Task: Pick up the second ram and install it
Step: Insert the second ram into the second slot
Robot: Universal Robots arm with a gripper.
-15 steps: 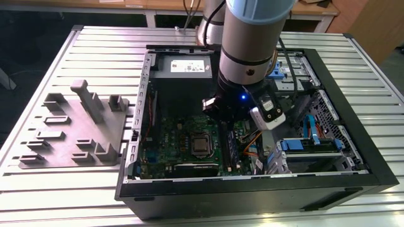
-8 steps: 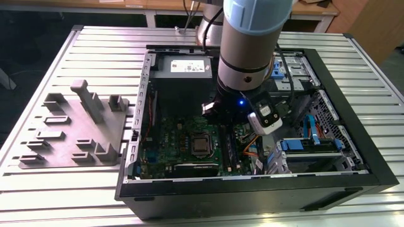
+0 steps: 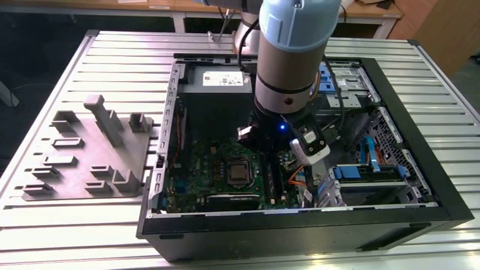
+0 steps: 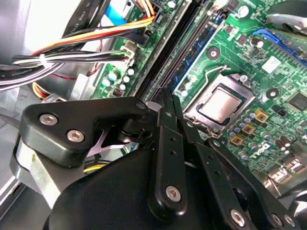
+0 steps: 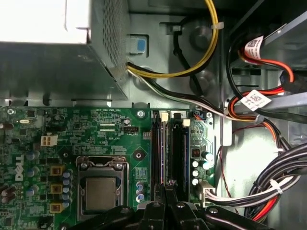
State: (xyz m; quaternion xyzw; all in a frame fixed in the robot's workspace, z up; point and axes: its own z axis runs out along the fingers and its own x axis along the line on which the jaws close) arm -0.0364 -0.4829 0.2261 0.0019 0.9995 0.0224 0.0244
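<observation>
Gripper (image 5: 166, 186): clenched over the memory slots (image 5: 178, 143); grasp unclear.
Risk: an off-line push jams the memory stick and strains the green board (image 5: 105, 127).

Exterior view overlooks the case (image 3: 300, 225); wrist views hug motherboard (image 5: 110, 129) (image 4: 230, 52).

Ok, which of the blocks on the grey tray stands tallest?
The narrow post in the tray's far half; it rises well above the low blocks around it.

The black gripper (image 4: 168, 97) looms in the foreground, tip over the long black slots (image 4: 184, 45) of the motherboard (image 4: 259, 48), between the processor (image 4: 223, 103) and bundled cables (image 4: 62, 60).
</observation>
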